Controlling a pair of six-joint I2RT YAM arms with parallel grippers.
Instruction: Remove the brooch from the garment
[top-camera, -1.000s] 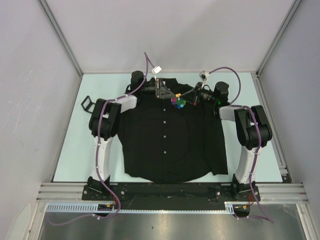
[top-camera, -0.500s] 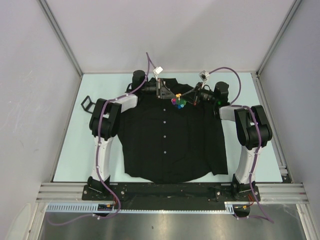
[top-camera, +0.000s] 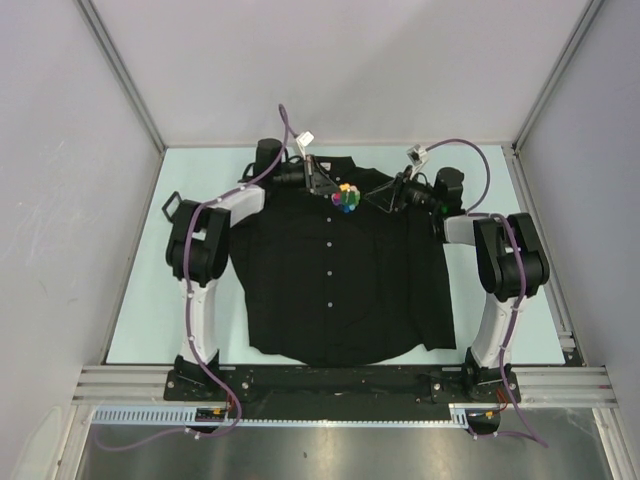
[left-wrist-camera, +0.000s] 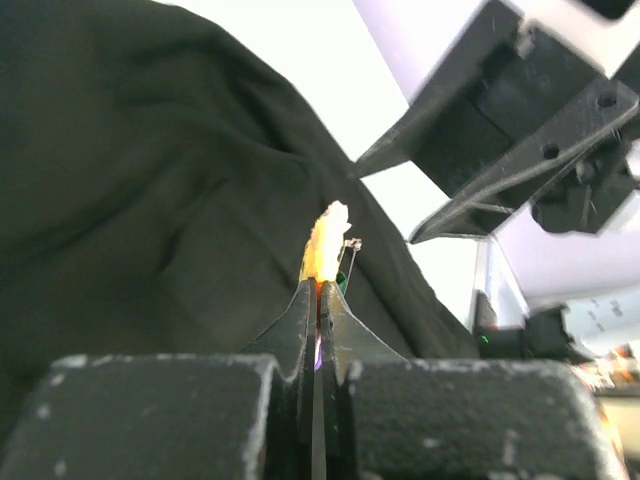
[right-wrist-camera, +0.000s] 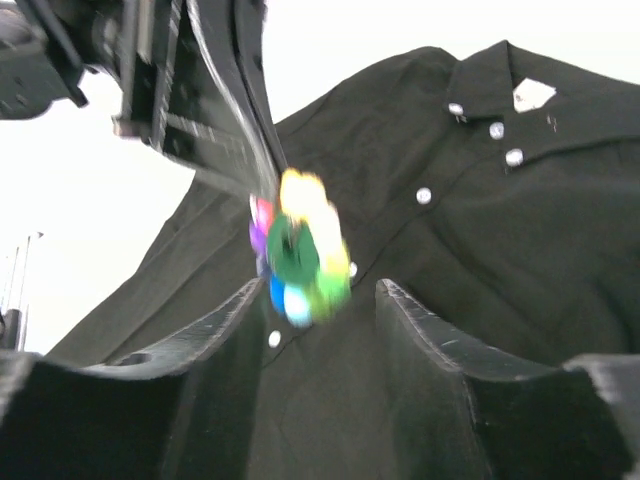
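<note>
Matt black cloth garment (top-camera: 340, 290)

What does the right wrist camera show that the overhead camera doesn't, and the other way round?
Only the right wrist view: the right gripper close up, its jaws apart. Only the overhead view: the whole garment, collar to hem, spread on the table. Both: a white patch inside the collar, and the brooch with its rainbow petals, pinched by the shut left gripper near the collar.
</note>
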